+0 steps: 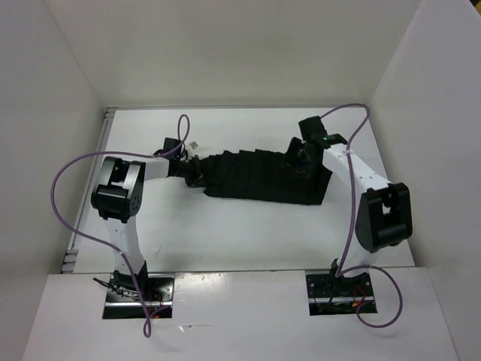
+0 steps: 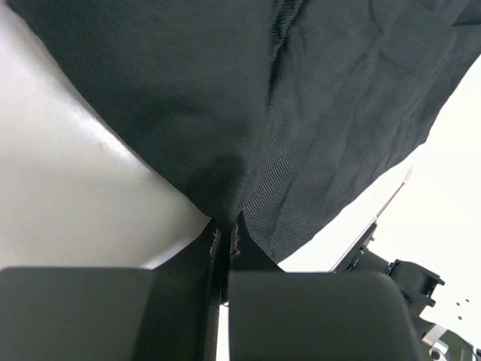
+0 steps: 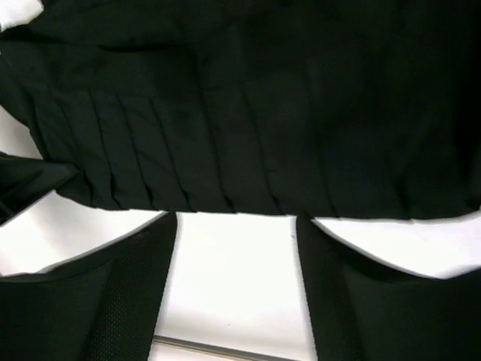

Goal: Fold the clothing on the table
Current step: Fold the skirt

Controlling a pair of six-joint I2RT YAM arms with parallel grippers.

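Observation:
The clothing (image 1: 263,179), a black pleated garment, lies spread across the far middle of the white table (image 1: 248,233). At the garment's left end, my left gripper (image 1: 194,174) is shut on it. In the left wrist view the fabric (image 2: 263,98) bunches into a fold pinched between the closed fingers of that gripper (image 2: 225,235). My right gripper (image 1: 301,162) is above the garment, right of its middle. In the right wrist view it (image 3: 237,219) stands open, both fingertips at the pleated hem (image 3: 248,113), with bare table (image 3: 233,286) between the fingers.
White walls (image 1: 45,113) close in the table on the left, back and right. A thin metal edge strip (image 3: 225,348) runs along the table behind the right gripper. Purple cables (image 1: 68,195) loop from both arms.

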